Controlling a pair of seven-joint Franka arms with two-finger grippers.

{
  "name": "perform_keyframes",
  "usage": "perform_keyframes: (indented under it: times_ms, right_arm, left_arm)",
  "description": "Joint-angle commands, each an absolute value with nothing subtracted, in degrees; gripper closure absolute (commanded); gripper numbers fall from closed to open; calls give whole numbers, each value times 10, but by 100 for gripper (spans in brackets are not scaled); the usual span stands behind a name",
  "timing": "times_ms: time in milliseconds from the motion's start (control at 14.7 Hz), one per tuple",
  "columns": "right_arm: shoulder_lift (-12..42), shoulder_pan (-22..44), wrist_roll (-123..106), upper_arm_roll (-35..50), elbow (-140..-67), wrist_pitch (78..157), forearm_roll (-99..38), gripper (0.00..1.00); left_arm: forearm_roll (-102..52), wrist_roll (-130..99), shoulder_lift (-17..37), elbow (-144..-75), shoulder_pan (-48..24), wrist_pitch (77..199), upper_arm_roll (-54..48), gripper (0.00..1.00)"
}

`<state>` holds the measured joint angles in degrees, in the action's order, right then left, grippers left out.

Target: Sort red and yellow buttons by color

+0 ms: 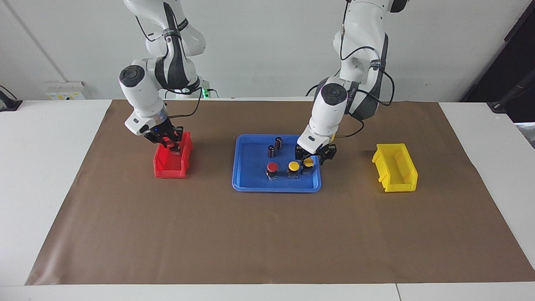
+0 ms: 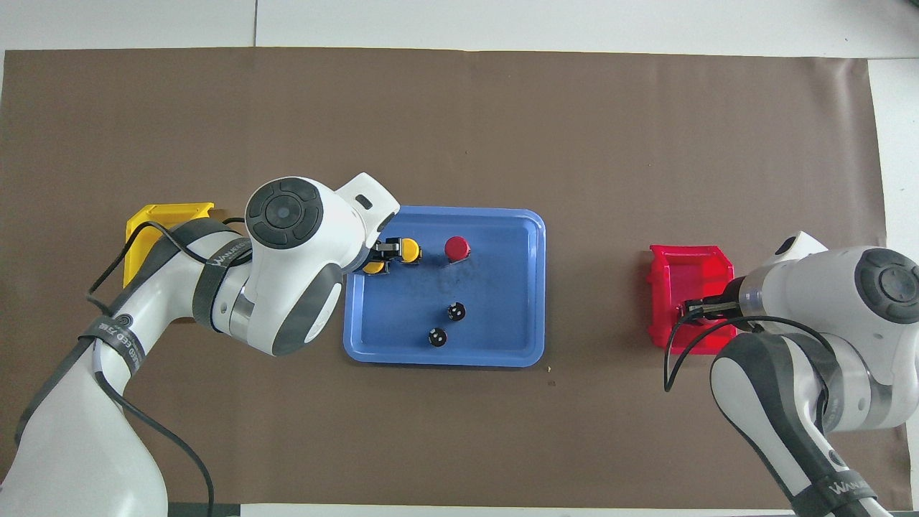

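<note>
Facing view: high, across table, toward robots. Overhead view: above robots' end, steeply down. Both share blue tray [image 1: 246,184] [image 2: 535,287], brown mat [image 1: 267,234] [image 2: 459,115].

worktop [image 1: 46,175]: white, covered across the middle by a brown paper mat [image 1: 267,238].
blue tray [image 1: 246,186]: on the mat, midway between the two bins.
dark cylinders [image 1: 274,147]: two, upright in the tray, at its end nearer the robots.
red bin [image 1: 167,169]: toward the right arm's end.
yellow bin [image 1: 397,169]: toward the left arm's end.
</note>
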<state>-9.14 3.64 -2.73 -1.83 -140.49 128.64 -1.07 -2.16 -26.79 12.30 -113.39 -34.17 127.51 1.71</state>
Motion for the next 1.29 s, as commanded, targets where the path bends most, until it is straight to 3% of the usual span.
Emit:
perform_keyframes:
  times_ms: [0,271,339,407,475,543,679,1018,1221]
  right_arm:
    - [-99,36,-43,-18,-1422,1300,-12,75]
    - [-103,36,-43,-18,-1433,1303,-11,68]
    - [-103,36,-43,-18,-1433,1303,-12,60]
    - [-103,36,-43,-18,-1433,1303,-11,51]
    - [-102,36,-44,-18,-1432,1303,-11,51]
    - [-102,36,-44,-18,-1430,1300,-10,51]
    - [-98,37,-44,-14,-1420,1293,-10,50]
    - [-61,48,-39,-14,-1298,1193,-9,49]
    - [-24,57,-35,-13,-1206,1149,-14,39]
  left_arm:
    - [-34,-256,124,-1136,-352,1277,26,23]
    - [-34,-258,123,-1136,-355,1273,25,30]
    - [-34,-261,123,-1136,-356,1267,25,37]
    - [-34,-264,123,-1136,-357,1262,25,53]
    - [-34,-267,122,-1136,-359,1262,25,72]
    - [-34,-272,122,-1136,-359,1262,25,84]
    - [-35,-276,122,-1135,-359,1262,25,96]
    - [-45,-274,73,-1105,-345,1153,32,98]
    - [-44,-196,7,-1096,-290,1065,36,98]
